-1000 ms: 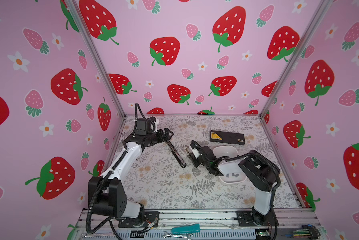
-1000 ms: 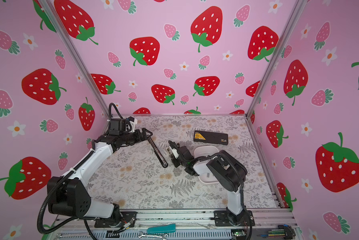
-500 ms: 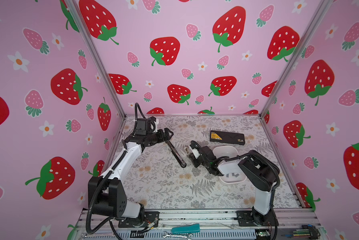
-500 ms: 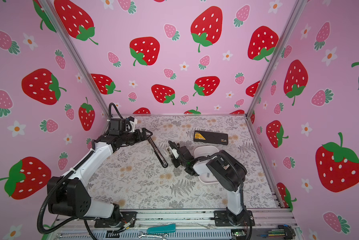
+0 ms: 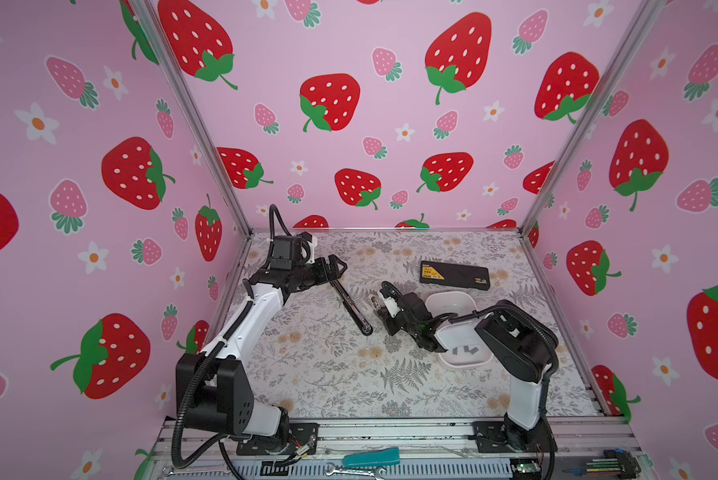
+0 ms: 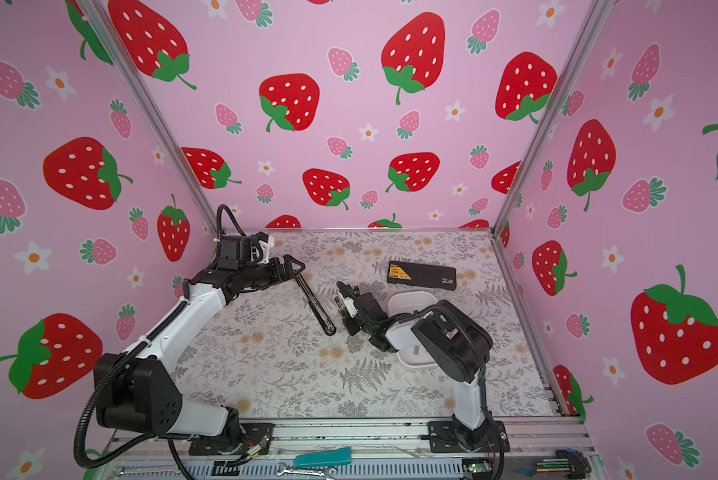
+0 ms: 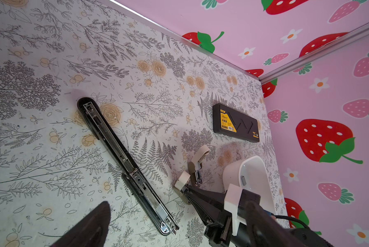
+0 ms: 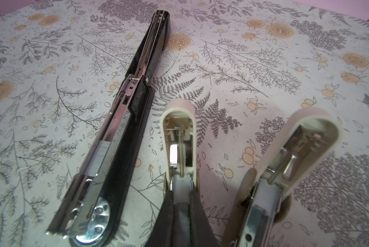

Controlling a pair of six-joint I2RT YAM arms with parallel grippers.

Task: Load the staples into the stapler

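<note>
Clamping my right end effector [image 8: 181,192] on the open beige stapler [image 8: 178,111], I hold it beside the black stapler [image 8: 136,102]. My left end effector [image 5: 335,266] gapes near its end; staples [image 5: 457,351] lie in the tray [image 5: 437,299].

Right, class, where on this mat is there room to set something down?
Widest bare patch: the front of the mat, from its near edge up to the black stapler and white tray. Another: the back strip between left gripper and black box. Crowded: the middle, where the right gripper holds the beige stapler between black stapler and tray.
</note>
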